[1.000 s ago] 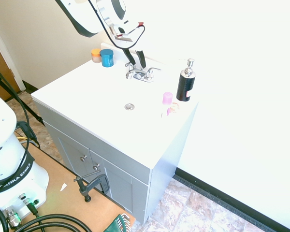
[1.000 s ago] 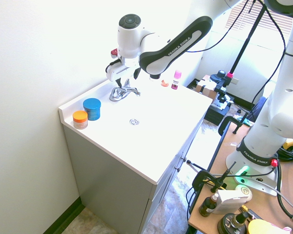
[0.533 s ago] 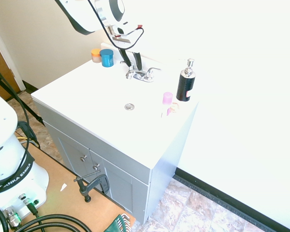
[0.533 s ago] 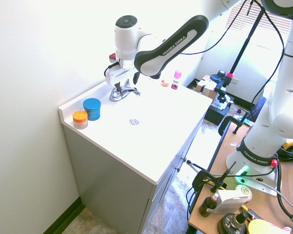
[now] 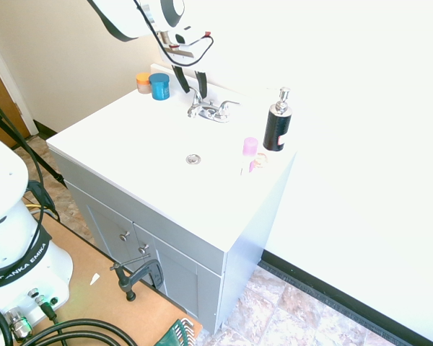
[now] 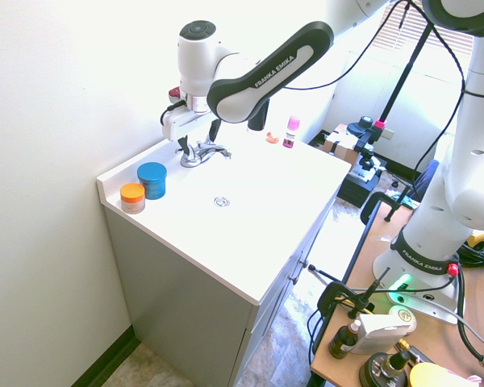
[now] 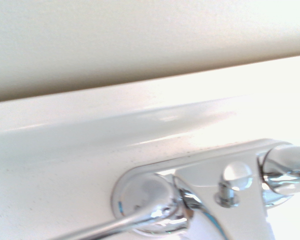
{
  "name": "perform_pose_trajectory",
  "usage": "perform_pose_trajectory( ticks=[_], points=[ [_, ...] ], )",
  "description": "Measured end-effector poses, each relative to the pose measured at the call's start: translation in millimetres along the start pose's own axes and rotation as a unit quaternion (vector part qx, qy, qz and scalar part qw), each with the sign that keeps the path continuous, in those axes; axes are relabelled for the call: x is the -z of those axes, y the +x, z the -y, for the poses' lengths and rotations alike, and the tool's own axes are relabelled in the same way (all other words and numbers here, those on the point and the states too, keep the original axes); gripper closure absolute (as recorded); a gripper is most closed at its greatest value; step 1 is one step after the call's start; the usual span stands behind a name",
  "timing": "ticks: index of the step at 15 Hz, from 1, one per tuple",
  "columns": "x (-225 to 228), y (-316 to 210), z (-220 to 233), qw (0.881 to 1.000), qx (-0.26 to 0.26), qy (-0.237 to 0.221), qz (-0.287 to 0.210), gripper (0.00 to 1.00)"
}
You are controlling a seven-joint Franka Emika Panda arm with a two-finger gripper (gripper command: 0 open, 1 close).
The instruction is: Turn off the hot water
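White vanity top point(image 5: 123, 144) below, your gripper point(image 5: 190, 81) has slid onto the hot lever point(image 5: 195, 108), jaws apart straddling it, holding nothing.

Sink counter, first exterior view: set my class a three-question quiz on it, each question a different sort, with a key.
1. True or false: the end effector grips the black soap dispenser.
2. Which colour of jar stands beside the blue jar? A orange, B green, C yellow.
3. Fill in: the end effector hangs over the faucet's ____-hand lever.
Key: 1 false; 2 A, the orange jar; 3 left, the left-hand lever.
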State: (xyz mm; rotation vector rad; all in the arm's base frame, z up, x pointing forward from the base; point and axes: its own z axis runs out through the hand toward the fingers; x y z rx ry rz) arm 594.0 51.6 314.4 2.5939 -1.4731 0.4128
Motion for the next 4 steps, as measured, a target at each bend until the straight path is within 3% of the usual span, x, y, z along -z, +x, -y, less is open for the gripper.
perform_pose_trajectory(
  ticks=[4],
  points=[
    [15.1, 25.9, -61.7, 1.0, 0.003, -0.016, 0.027, 0.0]
  ],
)
